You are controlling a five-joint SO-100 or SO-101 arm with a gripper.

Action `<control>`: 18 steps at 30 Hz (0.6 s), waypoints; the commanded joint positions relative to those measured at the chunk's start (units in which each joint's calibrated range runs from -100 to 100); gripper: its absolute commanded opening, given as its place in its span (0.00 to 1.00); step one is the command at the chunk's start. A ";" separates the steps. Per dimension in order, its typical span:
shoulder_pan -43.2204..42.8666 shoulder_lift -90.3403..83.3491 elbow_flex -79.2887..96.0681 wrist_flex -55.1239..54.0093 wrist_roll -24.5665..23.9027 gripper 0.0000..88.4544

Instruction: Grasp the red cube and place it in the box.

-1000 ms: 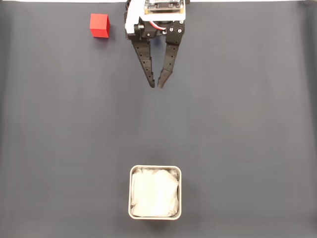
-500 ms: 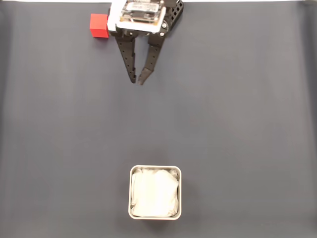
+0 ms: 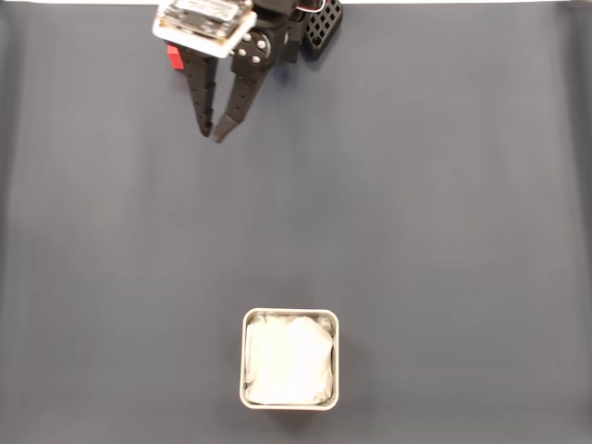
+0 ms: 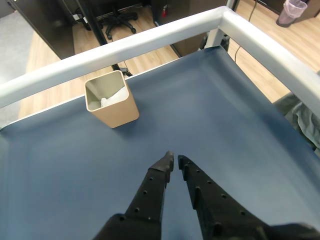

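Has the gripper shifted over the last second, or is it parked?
Yes. In the fixed view the gripper has swung left, toward the red cube, and now covers most of it.

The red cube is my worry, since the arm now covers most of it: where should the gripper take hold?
Judging by the fixed view, across two opposite flat side faces, from above. The red cube sits flat on the mat; the gripper, nearly shut, must open first.

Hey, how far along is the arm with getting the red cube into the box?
Nothing is done yet. In the fixed view the red cube sits on the mat, mostly hidden under the arm. The gripper is nearly closed and empty, pointing past it. Grasping, carrying and dropping it into the box remain.
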 commanded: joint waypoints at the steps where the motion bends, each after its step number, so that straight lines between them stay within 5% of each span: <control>1: 3.01 0.53 -2.81 0.54 -0.39 0.00; 18: 14.94 3.73 -5.54 3.32 -2.15 0.00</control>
